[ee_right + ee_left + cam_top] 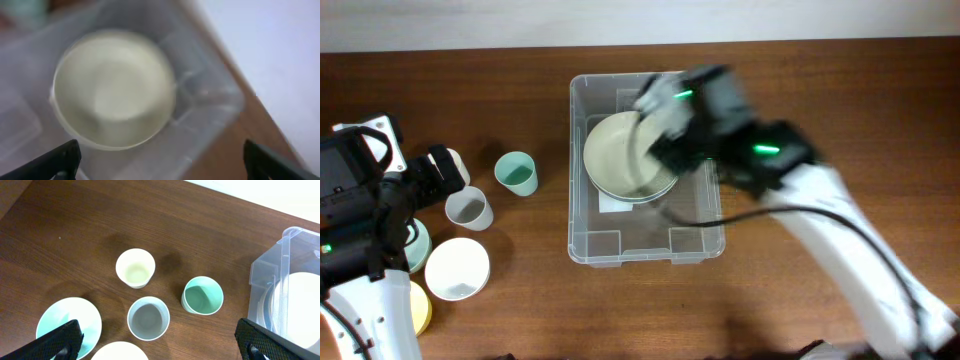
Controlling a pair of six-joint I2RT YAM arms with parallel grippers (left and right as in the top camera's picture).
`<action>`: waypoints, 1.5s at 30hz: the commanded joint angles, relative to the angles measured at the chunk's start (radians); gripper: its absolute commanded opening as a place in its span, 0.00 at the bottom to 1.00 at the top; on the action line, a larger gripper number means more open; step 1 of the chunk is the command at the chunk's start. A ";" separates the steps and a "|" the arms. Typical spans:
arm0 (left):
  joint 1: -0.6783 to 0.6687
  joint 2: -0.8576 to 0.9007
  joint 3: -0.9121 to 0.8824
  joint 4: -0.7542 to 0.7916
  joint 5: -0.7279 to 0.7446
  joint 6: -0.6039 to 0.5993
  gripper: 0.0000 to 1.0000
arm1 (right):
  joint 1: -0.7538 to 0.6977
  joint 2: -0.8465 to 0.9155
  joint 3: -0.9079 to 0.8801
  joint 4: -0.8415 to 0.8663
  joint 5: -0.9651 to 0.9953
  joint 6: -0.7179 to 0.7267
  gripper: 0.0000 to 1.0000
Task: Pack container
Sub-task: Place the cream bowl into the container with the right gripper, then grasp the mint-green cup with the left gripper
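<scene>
The container (576, 185), a big clear plastic bin, stands mid-table. A cream bowl (618, 152) rests in it on top of another dish. My right gripper (660, 112) hovers blurred over the bin's far right side. In the right wrist view, the right gripper (165, 162) is open with nothing between its fingers, and the cream bowl (114, 90) lies below within the container walls (215, 112). My left gripper (160, 347) is open above the loose cups, left of the container (260, 280). In the overhead view, the left gripper (445, 172) is at the far left.
Left of the bin stand a green cup (202, 296), a grey cup (148, 318) and a cream cup (135, 268). A pale teal bowl (67, 322) and a cream bowl (457, 268) lie nearer me. A yellow dish (418, 305) sits under the left arm.
</scene>
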 commanded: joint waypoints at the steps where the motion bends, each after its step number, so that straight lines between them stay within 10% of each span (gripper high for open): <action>1: 0.006 0.002 0.010 0.001 0.011 -0.010 0.99 | -0.200 -0.129 0.013 -0.017 -0.037 0.434 0.99; 13: -0.258 0.150 0.123 -0.050 0.029 0.101 0.91 | -0.708 -0.138 0.011 -0.296 -0.119 0.629 0.99; 33: -0.359 0.762 0.193 -0.064 0.024 0.105 0.94 | -0.731 -0.132 0.011 -0.314 -0.132 0.622 0.99; 41: -0.359 0.824 0.202 -0.073 0.024 0.104 0.01 | -0.731 -0.130 0.011 -0.317 -0.132 0.622 0.99; 45: -0.361 0.785 0.288 -0.157 0.024 0.103 0.01 | -0.731 -0.130 0.011 -0.317 -0.132 0.622 0.99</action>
